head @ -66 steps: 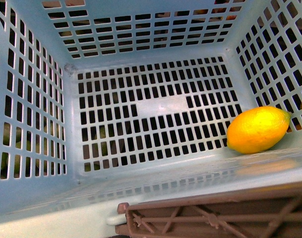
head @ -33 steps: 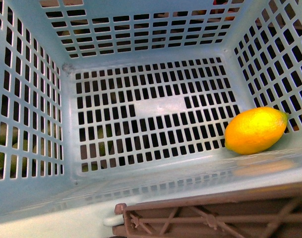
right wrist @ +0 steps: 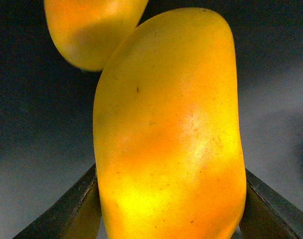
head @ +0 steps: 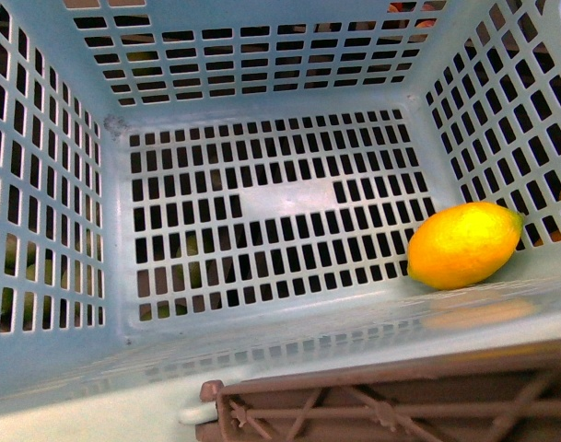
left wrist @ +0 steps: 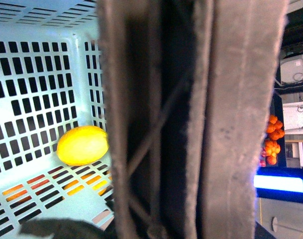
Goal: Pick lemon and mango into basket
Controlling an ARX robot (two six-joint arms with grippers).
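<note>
The basket (head: 285,198) fills my front view, its slotted floor open across the middle and left. Its brown handle (head: 391,405) lies along the near rim and blocks most of the left wrist view, so I cannot tell the left gripper's state. The lemon (head: 464,244) lies in the near right corner. Only the right wrist view shows the mango (right wrist: 166,134), clamped between the right gripper (right wrist: 168,209) fingers, with another yellow fruit (right wrist: 91,30) just beyond it.

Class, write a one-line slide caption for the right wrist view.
Mango fills the frame between two dark fingers, another yellow fruit behind.
</note>
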